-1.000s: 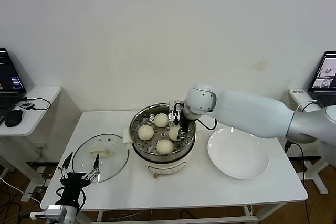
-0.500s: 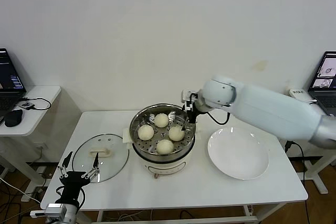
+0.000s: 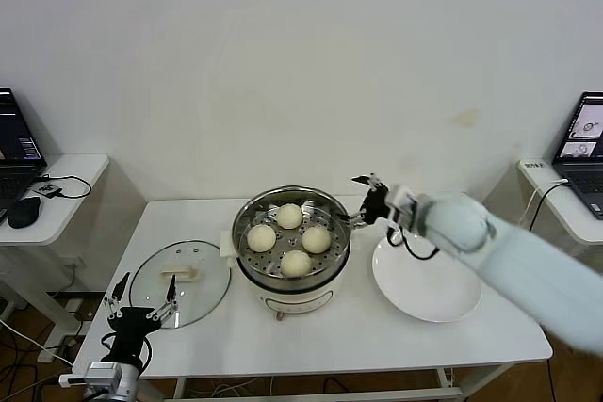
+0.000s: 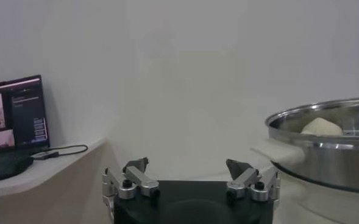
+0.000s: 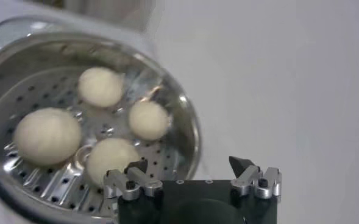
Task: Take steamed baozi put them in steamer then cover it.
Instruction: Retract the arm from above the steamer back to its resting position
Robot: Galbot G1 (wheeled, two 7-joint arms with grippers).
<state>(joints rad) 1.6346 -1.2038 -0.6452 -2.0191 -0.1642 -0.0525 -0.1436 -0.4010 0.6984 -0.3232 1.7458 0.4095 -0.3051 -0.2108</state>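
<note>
4 steamed baozi [image 3: 290,237] sit on the perforated tray inside the steamer [image 3: 247,253] at the table's [image 3: 377,336] middle in the head view. Left of it the cover [image 3: 179,281] lies flat; right of it stands a white plate [image 3: 427,280]. The right gripper [image 3: 367,202] hangs just beyond the steamer's right rim, fingers apart and empty. The left gripper [image 3: 141,311] waits high by the table's front left corner, fingers spread.

Left wrist view: spread fingers [image 4: 135,176], steamer [image 4: 325,152] alongside.

Right wrist view: open fingers [image 5: 252,176] above the steamer's rim [image 5: 191,131], 4 buns [image 5: 47,136] below.
</note>
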